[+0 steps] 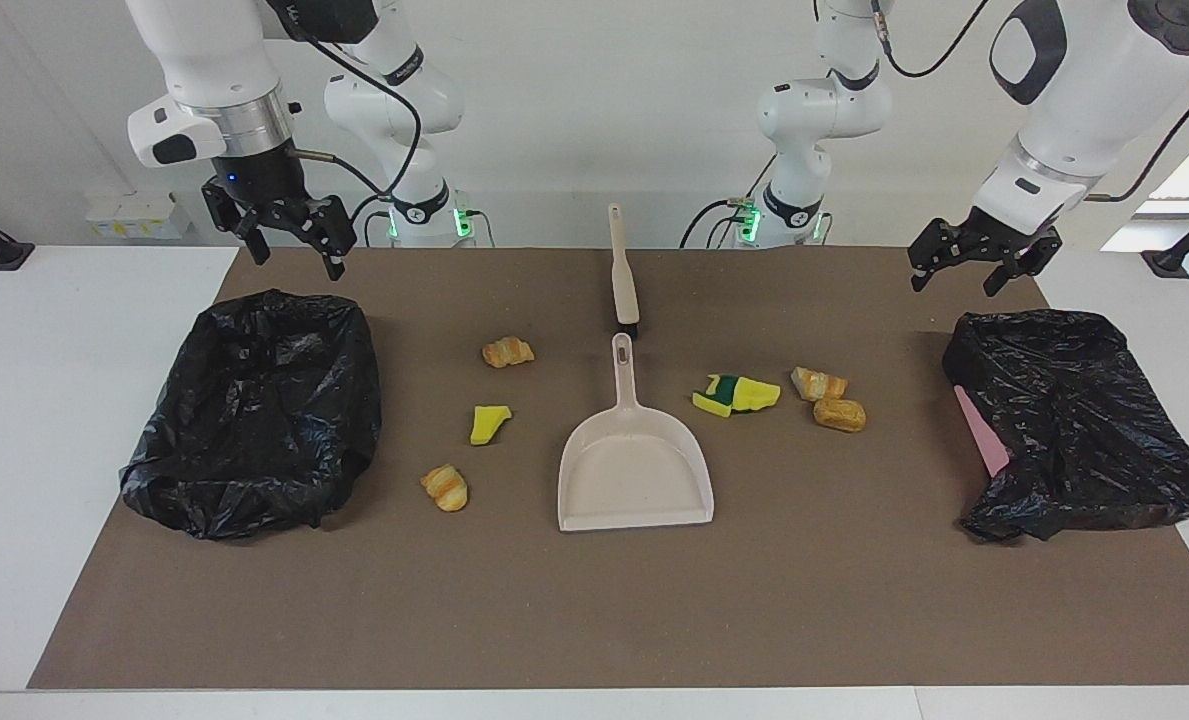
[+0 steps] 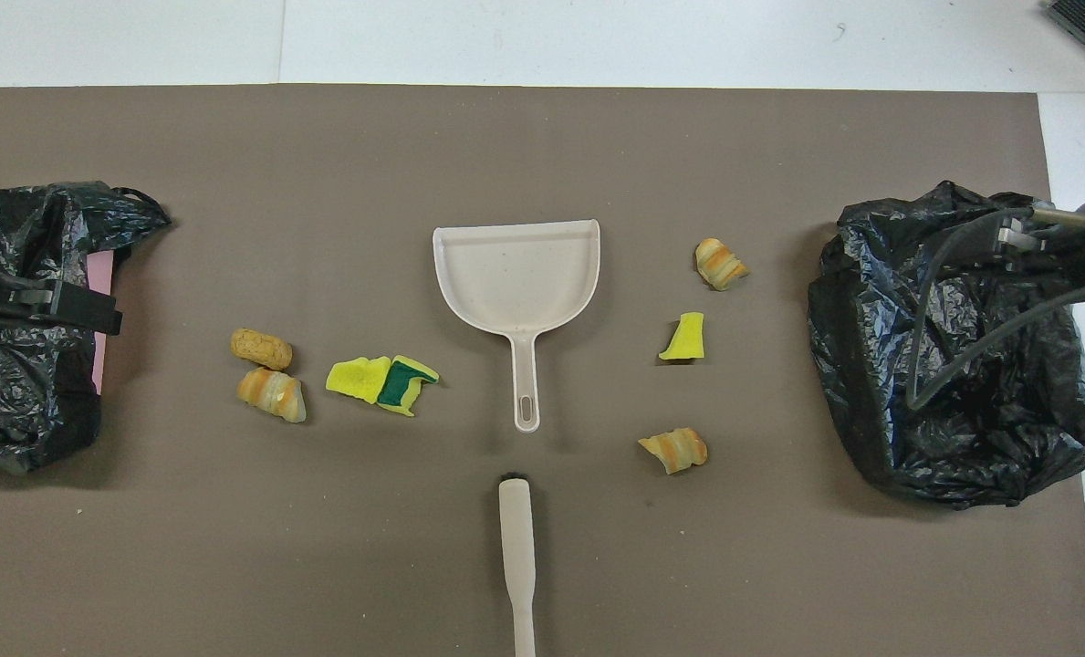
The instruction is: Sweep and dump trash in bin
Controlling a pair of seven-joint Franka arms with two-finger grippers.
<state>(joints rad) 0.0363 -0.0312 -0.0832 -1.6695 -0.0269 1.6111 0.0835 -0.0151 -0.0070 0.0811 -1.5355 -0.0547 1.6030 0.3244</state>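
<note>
Currently trash (image 1: pixel 507 351) lies scattered on the mat either side of the dustpan (image 1: pixel 634 470), unswept. Brush (image 1: pixel 622 268) lies just robot-ward of the pan's handle, laid ready for pickup. Bins (image 1: pixel 259 410) sit at both ends. Left end effector (image 1: pixel 974 265) and right end effector (image 1: pixel 289 238) hang released over the bins, nothing blocking.

In the overhead view the brush (image 2: pixel 516 547) handle runs off the edge at 6 o'clock, and its bristles are barely a dark sliver. The left gripper (image 2: pixel 58 306) is cut off at 9 o'clock. A pink thing (image 1: pixel 981 430) pokes out of the black bag (image 1: pixel 1084 420), mostly buried, can't tell what.
</note>
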